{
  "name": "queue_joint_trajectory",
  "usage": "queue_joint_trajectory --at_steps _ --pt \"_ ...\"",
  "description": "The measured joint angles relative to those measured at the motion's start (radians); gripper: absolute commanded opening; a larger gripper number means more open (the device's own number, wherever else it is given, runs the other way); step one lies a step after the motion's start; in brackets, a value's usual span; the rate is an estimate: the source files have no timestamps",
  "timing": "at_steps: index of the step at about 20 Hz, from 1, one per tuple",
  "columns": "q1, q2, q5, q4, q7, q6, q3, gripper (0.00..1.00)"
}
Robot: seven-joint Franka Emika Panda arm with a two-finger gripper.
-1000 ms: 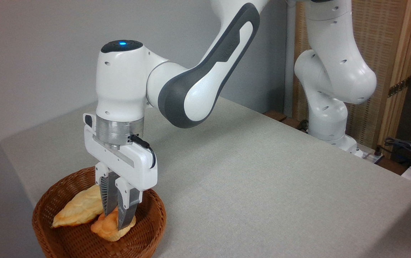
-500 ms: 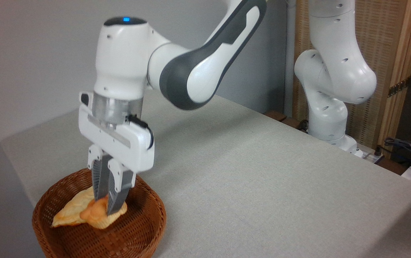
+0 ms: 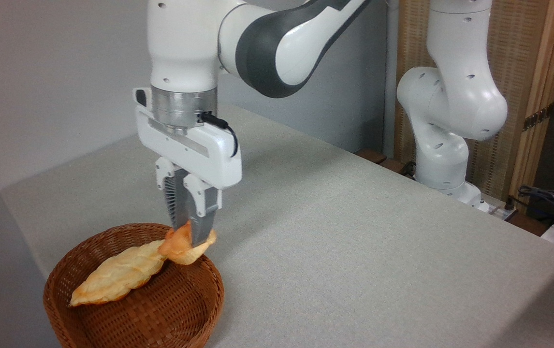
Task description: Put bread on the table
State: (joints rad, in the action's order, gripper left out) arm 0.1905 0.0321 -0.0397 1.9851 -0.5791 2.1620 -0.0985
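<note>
At the lower left of the frame a brown wicker basket [image 3: 132, 309] sits close to the desk's left edge and its near edge, with only a narrow strip of cloth between the basket's rim and the left drop-off. Inside it a long, pale leaf-shaped loaf [image 3: 112, 279] lies on a slant, its lower tip near the left wall and its upper end reaching toward the far rim.

Just right of that upper end, the bread [image 3: 184, 245] hangs in the air above the basket's far right rim, pinched at its top between the fingers [image 3: 175, 212], which stand narrow and close on it. Whether the bun touches the loaf's tip cannot be told; they overlap in the view. The gripper [image 3: 189, 231] points straight down from the white wrist, whose arm [image 3: 282, 43] sweeps up to the upper middle of the frame.

Right of the basket, the desk [image 3: 354, 241] spreads as a broad bare grey-beige cloth toward the middle and lower right. Its far edge runs diagonally from the upper middle down to the right, where the arm's base [image 3: 444, 164] stands just beyond it, before a wooden screen [image 3: 518, 72]. Cables [image 3: 547, 200] lie at the far right edge.
</note>
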Motion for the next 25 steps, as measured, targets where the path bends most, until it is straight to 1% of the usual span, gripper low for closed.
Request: queue_joint_trajectory --at_steps 1,2,3,5,7,8,9,10,11,15,19,22,25 --pt "0.000 0.016 0.000 0.023 -0.004 -0.009 0.000 0.45" --pt "0.000 0.033 0.000 0.045 -0.012 -0.025 0.000 0.47" --pt "0.001 0.053 0.000 0.069 -0.025 -0.046 0.000 0.51" --pt "0.004 0.086 0.000 0.105 -0.045 -0.089 0.001 0.56" --pt "0.008 0.105 0.000 0.131 -0.058 -0.119 0.001 0.70" --pt "0.012 0.108 0.000 0.142 -0.069 -0.122 0.001 0.74" --pt "0.018 0.109 0.000 0.152 -0.077 -0.122 0.002 0.74" --pt "0.025 0.108 0.000 0.159 -0.080 -0.122 0.002 0.78" --pt "0.030 0.108 0.000 0.163 -0.081 -0.122 0.002 0.99" --pt "0.035 0.110 0.000 0.159 -0.080 -0.121 0.002 1.00" --pt "0.037 0.114 0.000 0.078 -0.041 -0.125 0.002 1.00" --pt "0.037 0.116 0.000 -0.003 -0.035 -0.179 0.007 1.00" --pt "0.037 0.115 0.013 -0.026 -0.034 -0.242 0.007 1.00"
